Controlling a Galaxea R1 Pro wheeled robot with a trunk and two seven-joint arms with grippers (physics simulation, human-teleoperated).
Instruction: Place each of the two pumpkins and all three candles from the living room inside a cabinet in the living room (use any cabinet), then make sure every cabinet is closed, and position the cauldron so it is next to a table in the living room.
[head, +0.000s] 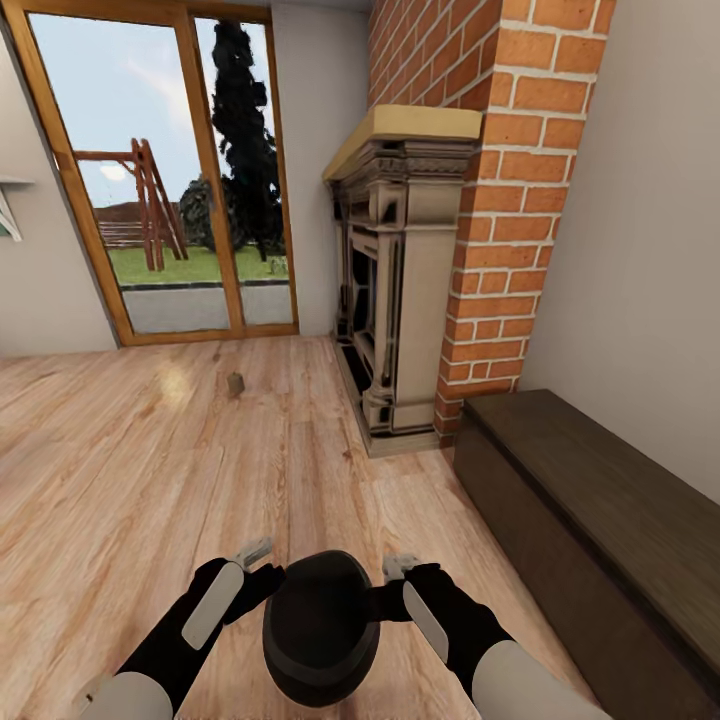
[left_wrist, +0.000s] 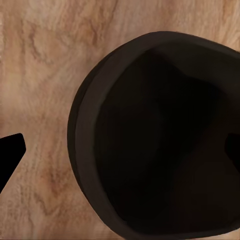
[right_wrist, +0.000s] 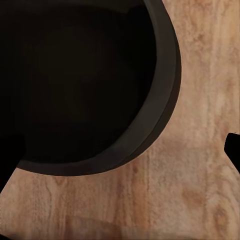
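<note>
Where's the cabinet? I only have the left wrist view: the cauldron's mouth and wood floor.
Observer: In the head view, the long dark cabinet runs along the robot's right, beside the brick fireplace.
Operator: Any candles nearby?
Observer: One small greyish candle sits on the floor ahead, toward the glass door.
Operator: And the right gripper?
Observer: The right gripper straddles the rim of the cauldron, one finger inside and one outside, jaws wide.

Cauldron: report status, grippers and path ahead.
Cauldron standing between left gripper and right gripper, on the wood floor. One candle on the floor ahead. Cabinet shut, at right.
</note>
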